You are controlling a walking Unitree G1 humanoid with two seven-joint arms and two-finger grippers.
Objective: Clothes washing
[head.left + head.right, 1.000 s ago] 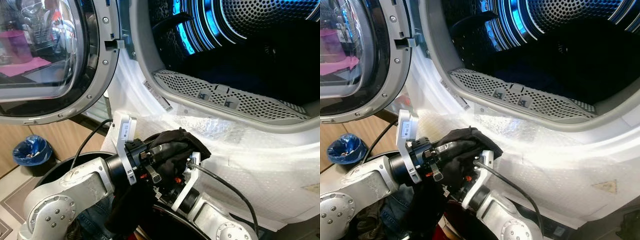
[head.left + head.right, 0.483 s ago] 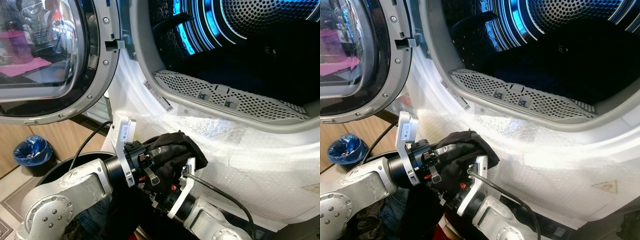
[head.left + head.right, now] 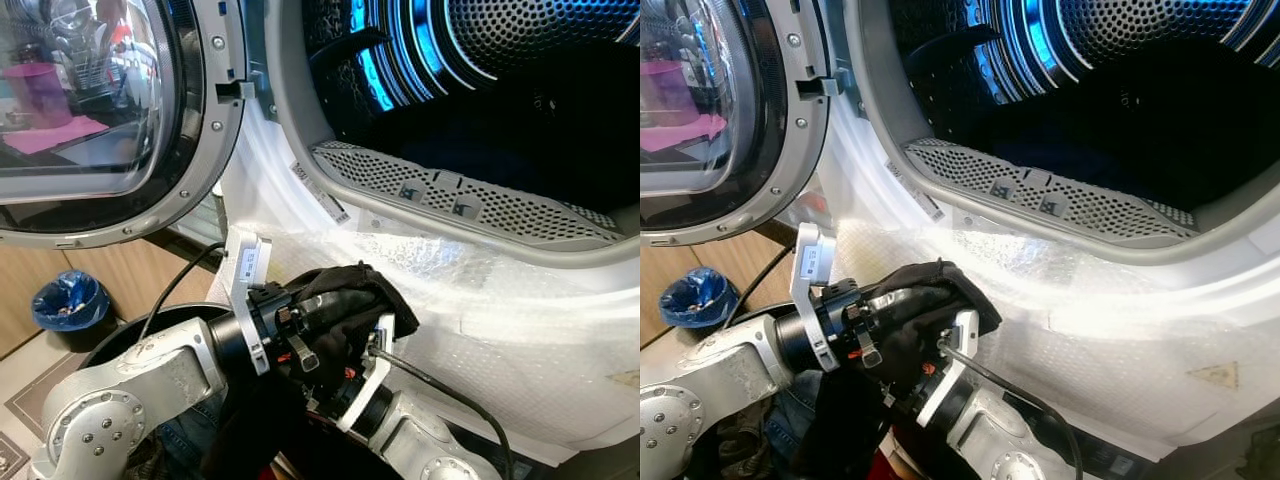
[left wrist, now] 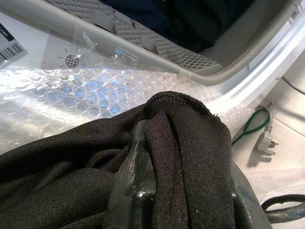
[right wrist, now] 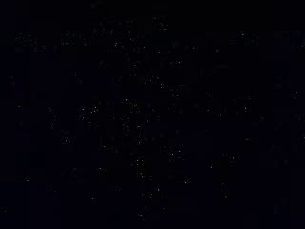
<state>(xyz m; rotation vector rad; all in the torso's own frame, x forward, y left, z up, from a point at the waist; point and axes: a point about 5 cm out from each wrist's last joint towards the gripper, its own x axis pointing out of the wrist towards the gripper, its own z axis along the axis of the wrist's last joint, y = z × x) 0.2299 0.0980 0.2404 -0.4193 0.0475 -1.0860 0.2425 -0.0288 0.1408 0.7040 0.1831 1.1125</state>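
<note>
The washing machine (image 3: 560, 330) is seen with its door (image 3: 110, 120) swung open on the left; dark laundry lies inside the drum (image 3: 520, 110). Bubble wrap (image 3: 480, 290) is spread over the front just below the drum opening. Below that opening, a black garment (image 3: 345, 305) is bunched over the left gripper (image 3: 335, 300), whose fingers (image 4: 136, 186) are clenched on the cloth, which is draped around them. The right gripper (image 3: 345, 385) is pressed under the same garment; whether its fingers are closed cannot be told.
</note>
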